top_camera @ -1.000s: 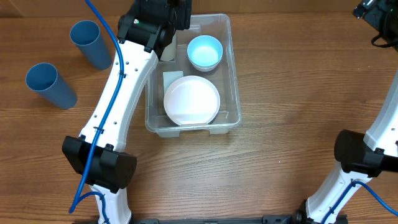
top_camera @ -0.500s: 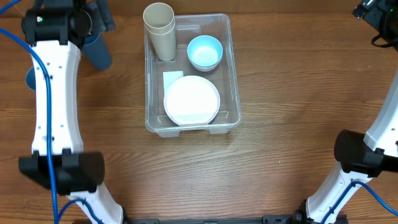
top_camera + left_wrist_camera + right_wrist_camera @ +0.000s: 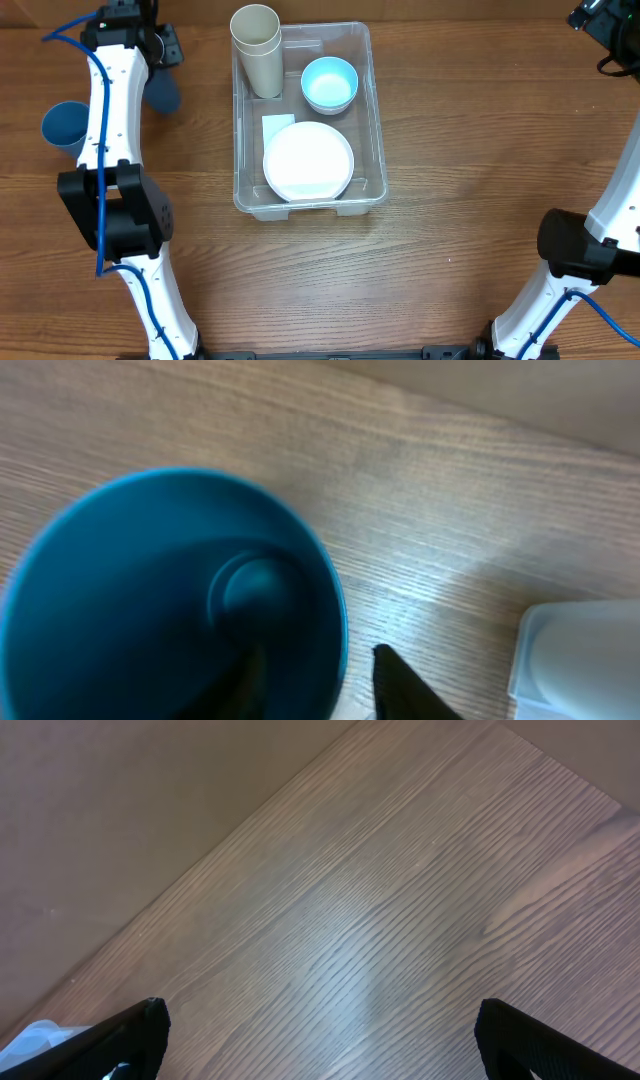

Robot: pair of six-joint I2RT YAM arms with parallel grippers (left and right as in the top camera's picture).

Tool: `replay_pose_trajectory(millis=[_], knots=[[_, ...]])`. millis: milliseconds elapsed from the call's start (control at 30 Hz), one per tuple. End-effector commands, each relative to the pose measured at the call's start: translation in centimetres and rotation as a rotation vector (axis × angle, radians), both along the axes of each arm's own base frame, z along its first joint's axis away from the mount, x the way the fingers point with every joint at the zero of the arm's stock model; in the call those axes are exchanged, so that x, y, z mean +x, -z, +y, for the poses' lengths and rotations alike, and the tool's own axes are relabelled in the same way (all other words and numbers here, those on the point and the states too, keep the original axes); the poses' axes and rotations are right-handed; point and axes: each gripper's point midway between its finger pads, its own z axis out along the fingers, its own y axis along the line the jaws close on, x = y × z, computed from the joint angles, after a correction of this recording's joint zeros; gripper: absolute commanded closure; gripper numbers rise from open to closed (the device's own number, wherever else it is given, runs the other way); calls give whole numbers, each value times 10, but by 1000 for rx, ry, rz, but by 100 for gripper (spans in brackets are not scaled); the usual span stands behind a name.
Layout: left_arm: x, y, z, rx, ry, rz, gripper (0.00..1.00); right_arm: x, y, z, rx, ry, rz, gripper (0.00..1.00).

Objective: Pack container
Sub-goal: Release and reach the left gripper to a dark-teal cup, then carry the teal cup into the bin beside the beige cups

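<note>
The clear container (image 3: 376,120) stands at the table's middle back and holds stacked beige cups (image 3: 256,50), a light-blue bowl (image 3: 329,83) and a white plate (image 3: 308,160). My left gripper (image 3: 150,47) is at the back left, down over a blue cup (image 3: 163,92). In the left wrist view the left gripper (image 3: 315,665) straddles the wall of this blue cup (image 3: 150,590): one finger is inside and the other finger (image 3: 400,685) is outside, a sliver of wood showing between it and the cup. My right gripper (image 3: 330,1035) hangs open over bare wood at the back right.
A second blue cup (image 3: 65,127) lies at the far left. The container's corner (image 3: 575,660) shows at the right edge of the left wrist view. The right arm's base (image 3: 580,250) stands at the front right, the left arm (image 3: 105,215) along the left side.
My left arm swung from over the container to the back-left blue cup, leaving the beige cups in the container. Its jaws have narrowed around the cup's wall. The right arm stayed still.
</note>
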Motion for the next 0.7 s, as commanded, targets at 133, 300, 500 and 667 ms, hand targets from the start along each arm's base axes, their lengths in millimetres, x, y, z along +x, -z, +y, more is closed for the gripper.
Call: replay_pose_trajectory(millis=[133,300,500,667], knots=[[-5,10,-4,-21,-1,36,96,0,-3,-1,-6,7,-11,0],[-36,-113,-21,-38,17,-158,96,0,-3,-1,-6,7,-11,0],[-167,-245,-128,-102,273,-291,96,0,-3,-1,-6,7,-11,0],[-207,-194,-198,32,448,-52,96,0,-3,-1,-6,7,-11,0]])
